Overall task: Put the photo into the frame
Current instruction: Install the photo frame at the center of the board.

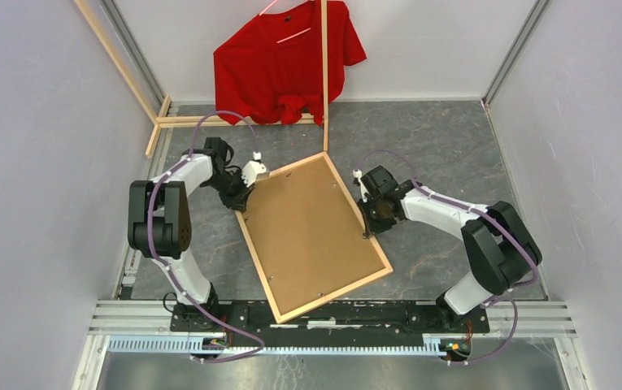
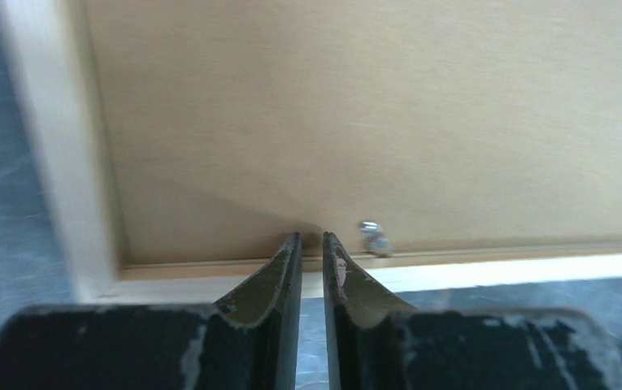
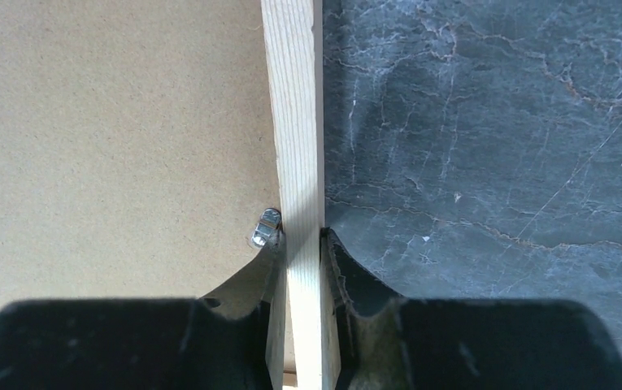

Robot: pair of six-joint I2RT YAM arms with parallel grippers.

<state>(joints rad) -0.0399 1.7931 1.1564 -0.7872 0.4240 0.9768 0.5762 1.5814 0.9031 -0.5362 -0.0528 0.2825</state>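
Table (image 1: 441, 146): dark marbled top, walled on 3 sides.
Shirt (image 1: 287, 65): red, hung on the far wall, well apart from both arms.
Slats (image 1: 202, 121): light wood, at the far-left corner; 1 more stands upright across the shirt.
Frame (image 1: 335, 292): lies flat, back side up, in the middle of the table between the 2 arms.
Frame axis: long sides run away from the arm bases, with the near end swung right; 1 corner points at the far wall and 1 at the bases.
Board (image 1: 311, 231): brown, fills the whole back opening inside the rails and covers whatever is under it.
Clips (image 3: 266, 227): small metal tabs on the board, tight against the rails; each wrist view shows 1 just beside the fingertips.
Left gripper (image 1: 246, 201): at the left long rail, near its far corner, tips over the rail's inner edge. Its fingers are almost together with a thin slit; I cannot tell whether anything is pinched.
Right gripper (image 1: 367, 227): astride the right long rail, 1 finger over the board and 1 over the table, pinching the rail.
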